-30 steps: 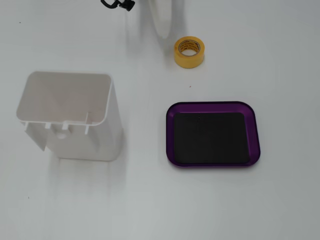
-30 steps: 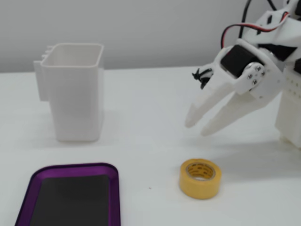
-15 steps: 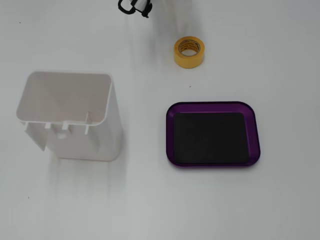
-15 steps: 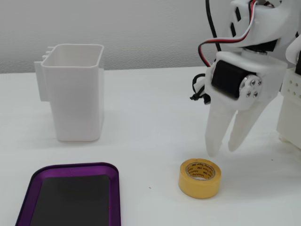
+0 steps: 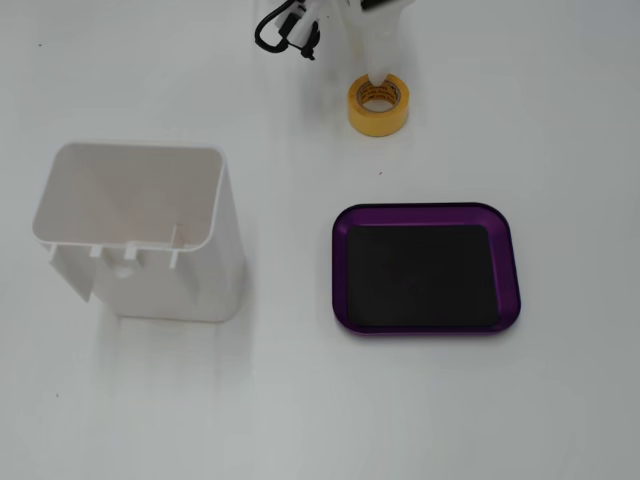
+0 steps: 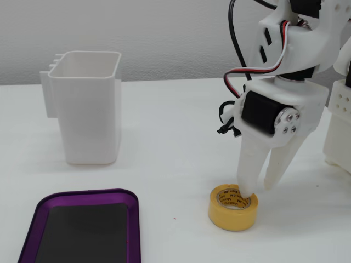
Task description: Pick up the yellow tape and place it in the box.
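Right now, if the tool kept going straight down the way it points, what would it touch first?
The yellow tape. The tool points down at the roll, with one fingertip at or just inside the core opening and the other beyond the rim. Whether it already touches is unclear.

Both fixed views are bright, evenly lit and sharp, with no blur or edge distortion. The white table (image 5: 520, 400) looks nearly washed out, and shadows are soft and faint, the clearest a pale one near the white bin (image 5: 140, 230).
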Controlling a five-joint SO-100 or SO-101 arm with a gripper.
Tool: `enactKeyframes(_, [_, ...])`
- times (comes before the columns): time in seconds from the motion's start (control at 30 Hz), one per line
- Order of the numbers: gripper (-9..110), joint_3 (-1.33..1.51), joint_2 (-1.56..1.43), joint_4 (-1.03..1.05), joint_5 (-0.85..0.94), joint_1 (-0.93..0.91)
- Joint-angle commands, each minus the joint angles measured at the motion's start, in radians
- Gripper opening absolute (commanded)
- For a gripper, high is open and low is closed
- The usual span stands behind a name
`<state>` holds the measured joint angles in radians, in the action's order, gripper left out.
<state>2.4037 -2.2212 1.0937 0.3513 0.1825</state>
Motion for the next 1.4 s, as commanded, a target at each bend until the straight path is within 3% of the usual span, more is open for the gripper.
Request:
enactKeyframes(0.0, [12, -0.032, 0.002, -0.032, -0.002, -0.002])
enactKeyframes(0.77, [11, 0.169, 0.003, -0.239, 0.011, -0.005])
enactKeyframes(0.9, [0, 0.158, 0.000, -0.227, 0.009, -0.003])
enactKeyframes(0.97, [0, 0.153, -0.014, -0.224, 0.006, -0.002])
enactKeyframes(1.37, [-1, -0.428, 0.003, -0.123, -0.003, 0.008])
